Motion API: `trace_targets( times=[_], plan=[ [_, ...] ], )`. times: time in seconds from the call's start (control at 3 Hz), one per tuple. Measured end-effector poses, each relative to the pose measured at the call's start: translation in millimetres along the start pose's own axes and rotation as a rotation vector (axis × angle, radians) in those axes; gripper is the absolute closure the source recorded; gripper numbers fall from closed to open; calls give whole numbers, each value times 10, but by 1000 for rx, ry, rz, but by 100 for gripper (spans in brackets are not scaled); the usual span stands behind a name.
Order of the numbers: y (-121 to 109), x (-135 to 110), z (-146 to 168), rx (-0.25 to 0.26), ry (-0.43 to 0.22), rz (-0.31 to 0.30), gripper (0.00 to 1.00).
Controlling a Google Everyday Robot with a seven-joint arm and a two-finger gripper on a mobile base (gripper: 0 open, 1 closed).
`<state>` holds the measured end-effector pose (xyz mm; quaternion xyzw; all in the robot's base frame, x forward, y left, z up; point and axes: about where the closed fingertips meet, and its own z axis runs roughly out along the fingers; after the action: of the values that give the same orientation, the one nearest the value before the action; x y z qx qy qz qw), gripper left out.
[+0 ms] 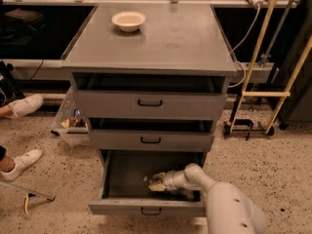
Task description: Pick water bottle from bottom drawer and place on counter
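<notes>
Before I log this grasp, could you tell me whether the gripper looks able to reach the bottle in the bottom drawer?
Probably yes. The bottom drawer is pulled out past the middle drawer, leaving it open from above, and the gripper is inside it, right at what looks like the bottle.

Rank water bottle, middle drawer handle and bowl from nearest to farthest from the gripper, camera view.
1. Water bottle, at the gripper inside the bottom drawer.
2. Middle drawer handle, directly above it.
3. Bowl, at the counter far left corner.
</notes>
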<state>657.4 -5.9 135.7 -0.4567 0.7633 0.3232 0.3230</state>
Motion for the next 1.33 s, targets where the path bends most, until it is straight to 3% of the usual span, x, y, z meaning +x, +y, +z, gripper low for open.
trace_targets(
  times=[0.33,0.67,1.0,1.33],
  plan=[
    [-347,-684,-688,183,-53,-177,100],
    [-529,-1255,-1292,327,-103,-262,100],
    [-528,-1255,-1292,327,-103,-262,100],
    [-311,-1156,-1338,313,-83,-239,100]
  ],
)
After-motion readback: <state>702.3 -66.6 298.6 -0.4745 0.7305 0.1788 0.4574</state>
